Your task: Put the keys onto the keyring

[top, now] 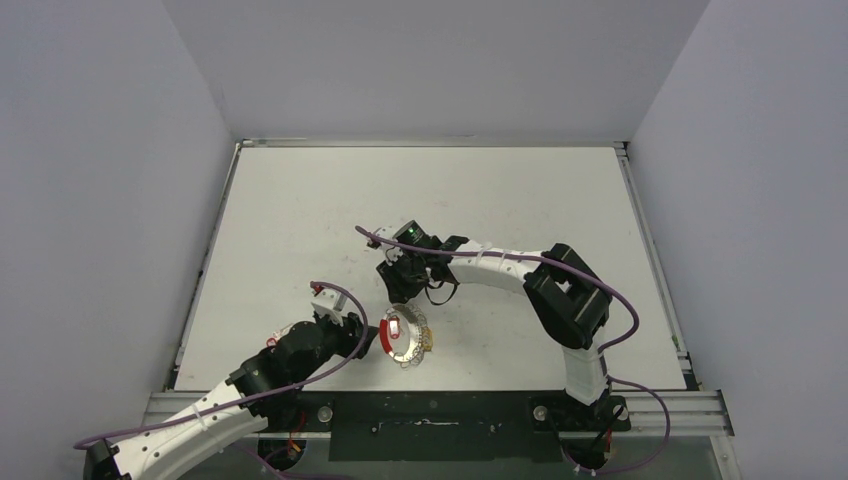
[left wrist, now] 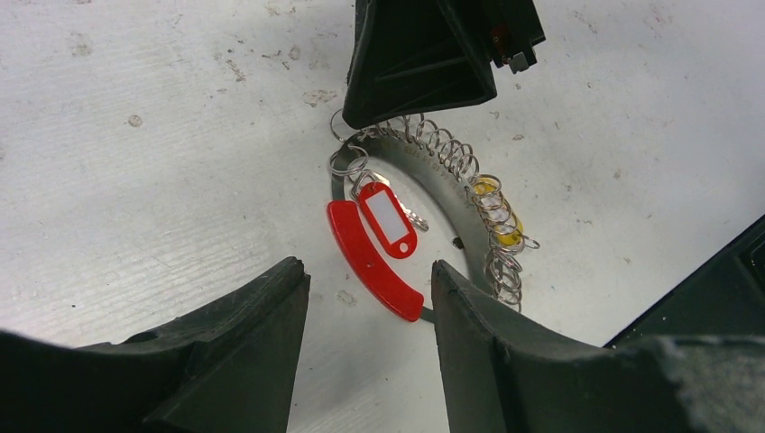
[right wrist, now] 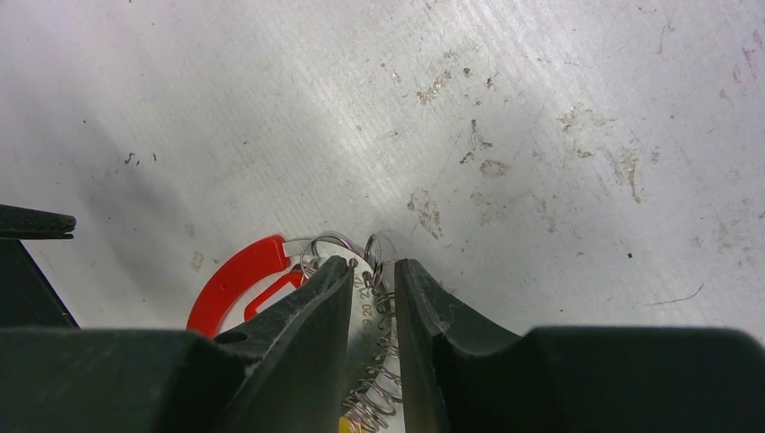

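Observation:
The keyring (top: 418,322) lies flat on the table near the front middle. In the left wrist view it is a flat metal band (left wrist: 433,185) with a red plastic arc (left wrist: 370,257) on its rim and several small wire loops strung along it. A key with a red tag (left wrist: 388,218) and yellow tags (left wrist: 488,188) hang on the loops. My left gripper (left wrist: 367,268) is open, its fingers well above the table on either side of the red arc. My right gripper (right wrist: 372,266) is open narrowly at the band's far part (right wrist: 372,311) and its loops. It also shows in the top view (top: 400,295).
The white table (top: 300,210) is scuffed and has a raised rim; grey walls stand on three sides. The left gripper (top: 370,338) sits just left of the ring. The right finger (left wrist: 415,63) hides the ring's far edge from the left wrist camera.

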You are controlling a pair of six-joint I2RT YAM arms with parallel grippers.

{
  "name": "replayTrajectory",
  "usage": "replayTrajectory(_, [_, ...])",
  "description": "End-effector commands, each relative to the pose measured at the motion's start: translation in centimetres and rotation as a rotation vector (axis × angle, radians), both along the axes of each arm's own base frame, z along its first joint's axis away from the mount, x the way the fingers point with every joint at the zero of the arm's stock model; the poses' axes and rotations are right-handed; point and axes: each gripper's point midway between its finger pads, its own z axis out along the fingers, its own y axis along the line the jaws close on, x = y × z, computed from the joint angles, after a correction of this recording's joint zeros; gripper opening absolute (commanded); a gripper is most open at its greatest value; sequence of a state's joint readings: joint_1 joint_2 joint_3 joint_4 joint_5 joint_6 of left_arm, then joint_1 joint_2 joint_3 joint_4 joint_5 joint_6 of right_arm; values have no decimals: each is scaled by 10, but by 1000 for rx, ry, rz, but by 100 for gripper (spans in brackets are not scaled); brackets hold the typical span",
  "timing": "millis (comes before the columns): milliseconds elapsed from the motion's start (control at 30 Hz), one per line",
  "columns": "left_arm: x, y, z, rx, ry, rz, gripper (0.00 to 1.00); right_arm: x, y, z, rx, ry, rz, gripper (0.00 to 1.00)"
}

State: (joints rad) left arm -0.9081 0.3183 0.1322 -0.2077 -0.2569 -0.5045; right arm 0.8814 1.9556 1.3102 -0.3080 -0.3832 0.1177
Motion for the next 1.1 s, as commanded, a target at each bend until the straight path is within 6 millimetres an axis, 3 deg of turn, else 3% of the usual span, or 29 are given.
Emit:
replayTrajectory(0, [7,-4,30,-37,-59,6,50,0,5,6,8,-21,3,26])
replayTrajectory(400, [8,-3,35,-29,-73,8,50,-3,6,-3,-18,7,18,23])
replayTrajectory(500, [9,-2,36,-29,-78,7,50,-5,7,-2,-13,13,24,14])
replayTrajectory(567, [9,-2,36,-26,-80,7,50,-4,7,0,-10,10,25,1])
replayTrajectory(633, [9,-2,37,-25,-83,7,50,-4,7,5,-11,3,36,0])
replayTrajectory(867, [9,-4,43,-16,-125,-23,50,-15,-3,46,43,-98,152,0])
replayTrajectory(1067, [9,-12,60,-22,-224,-94,50,-37,-20,76,101,-161,263,0])
